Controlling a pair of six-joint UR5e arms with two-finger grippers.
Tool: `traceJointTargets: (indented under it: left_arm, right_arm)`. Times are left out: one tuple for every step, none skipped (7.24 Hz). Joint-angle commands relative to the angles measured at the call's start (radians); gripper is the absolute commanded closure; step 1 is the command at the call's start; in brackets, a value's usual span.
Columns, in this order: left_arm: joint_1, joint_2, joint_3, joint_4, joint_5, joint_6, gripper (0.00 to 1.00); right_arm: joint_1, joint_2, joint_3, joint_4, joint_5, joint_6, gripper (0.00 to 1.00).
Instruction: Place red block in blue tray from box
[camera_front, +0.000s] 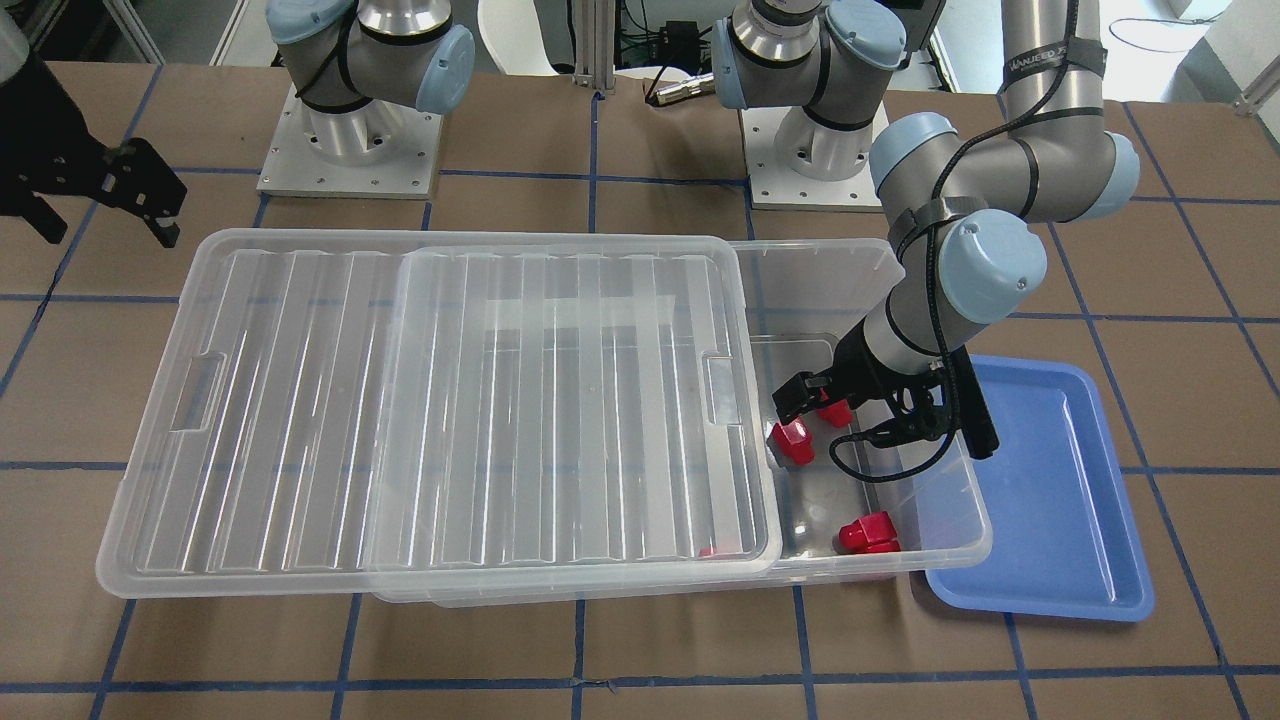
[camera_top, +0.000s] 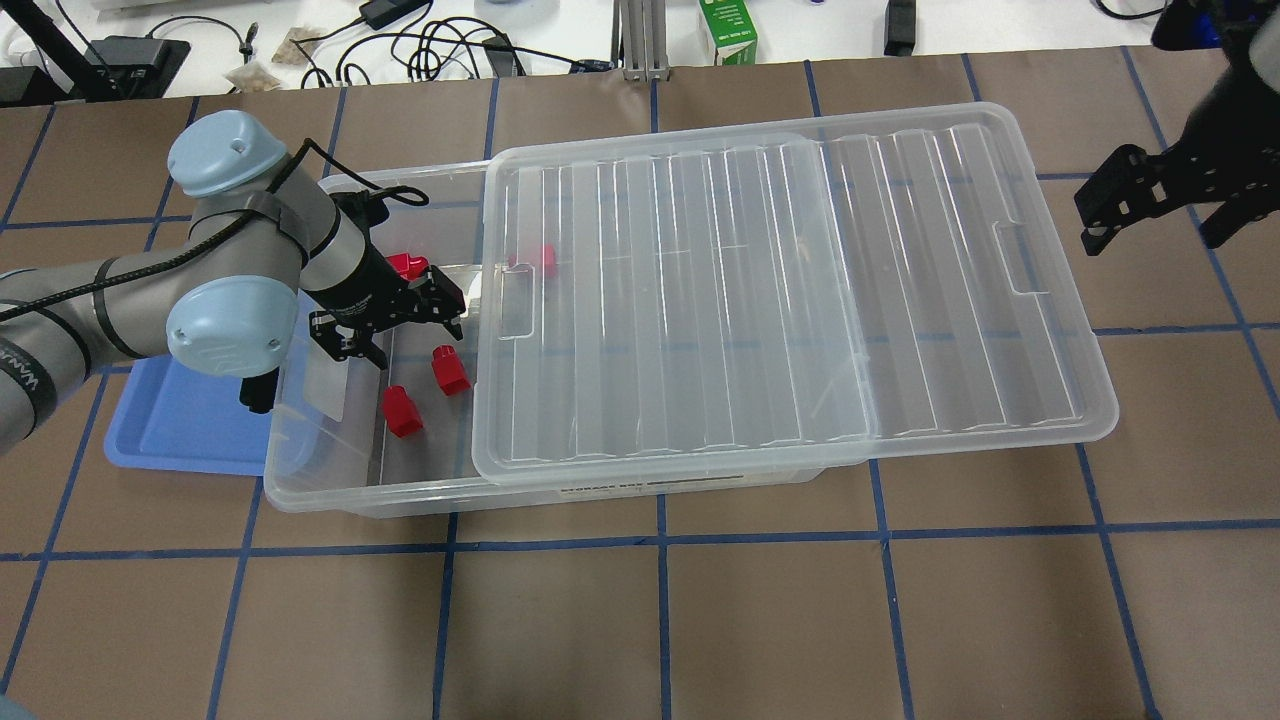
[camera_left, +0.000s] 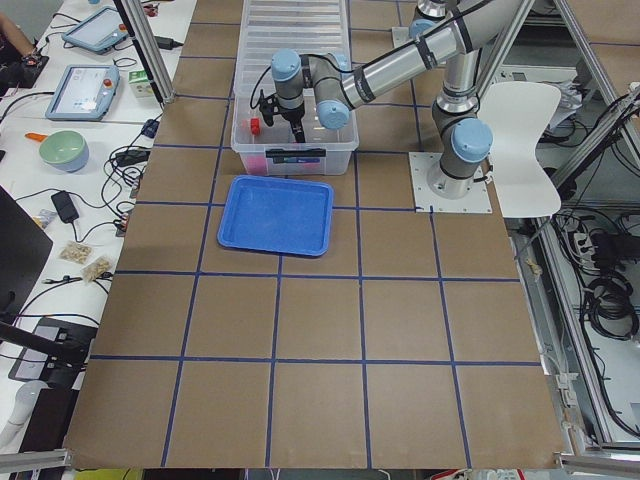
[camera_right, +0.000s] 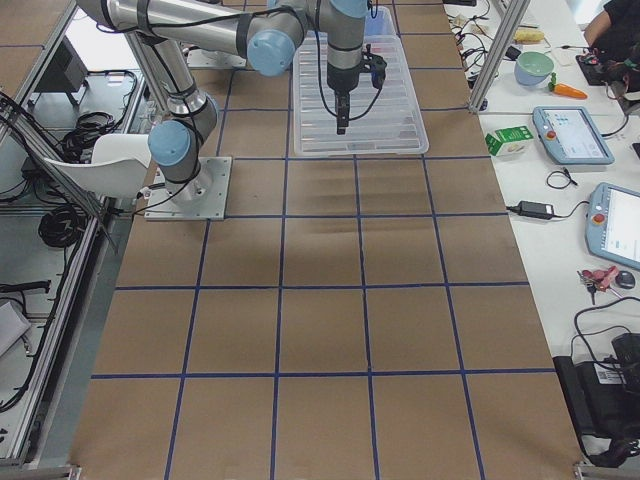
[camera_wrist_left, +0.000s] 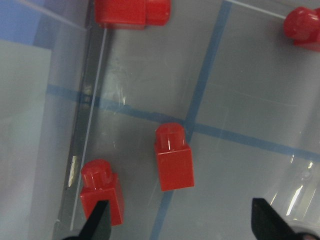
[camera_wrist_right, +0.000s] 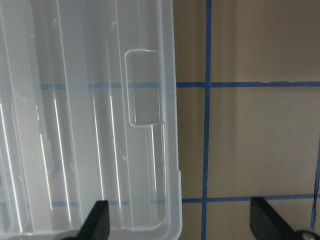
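Spread wide above red block (camera_wrist_left: 174, 162) on box (camera_top: 330, 490) floor: left gripper (camera_wrist_left: 182, 220) fingers, holding nothing, with more blocks (camera_wrist_left: 101, 192) close by. Blue tray (camera_top: 170, 430) just beside box, partly under left arm. Right gripper (camera_top: 1150, 215) likewise open, hanging past lid (camera_top: 790, 300) edge.

The red block (camera_wrist_left: 173, 162) is glossy moulded plastic, and the box (camera_top: 340, 495) and its ribbed lid (camera_top: 750, 300) are clear, shiny plastic that catches streaks of light. The blue tray (camera_front: 1060, 500) is smooth opaque plastic with a soft sheen, on a tabletop (camera_top: 760, 620) that looks like matt brown paper crossed by blue tape (camera_top: 660, 535). The left gripper (camera_wrist_left: 182, 227) is matt black, its arm (camera_top: 100, 285) satin grey metal with pale blue plastic caps (camera_top: 215, 155).
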Motion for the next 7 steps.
traceJointTargets:
  left_arm:
    - [-0.002, -0.026, -0.063, 0.112, -0.001, -0.005, 0.0]
    - [-0.002, -0.034, -0.084, 0.16, -0.001, -0.005, 0.0]
    - [-0.002, -0.042, -0.086, 0.162, 0.0, -0.005, 0.0]
    - [-0.004, -0.057, -0.088, 0.162, -0.001, -0.005, 0.0]
    - [-0.004, -0.068, -0.091, 0.17, -0.001, -0.005, 0.0]
    - [-0.007, -0.074, -0.089, 0.18, -0.001, -0.014, 0.0]
    - [-0.011, -0.076, -0.089, 0.181, -0.001, -0.033, 0.11]
  right_arm:
    - [0.001, -0.014, -0.126, 0.17, -0.072, 0.019, 0.0]
    - [0.001, -0.008, -0.124, 0.172, -0.065, 0.017, 0.0]
    - [0.002, 0.004, -0.118, 0.166, -0.033, 0.019, 0.0]
    - [0.004, 0.004, -0.117, 0.167, 0.033, 0.054, 0.0]
    - [0.031, 0.001, -0.117, 0.172, 0.074, 0.13, 0.0]
    - [0.089, 0.003, -0.117, 0.166, 0.066, 0.186, 0.0]
    - [0.155, 0.003, -0.117, 0.161, 0.061, 0.227, 0.0]
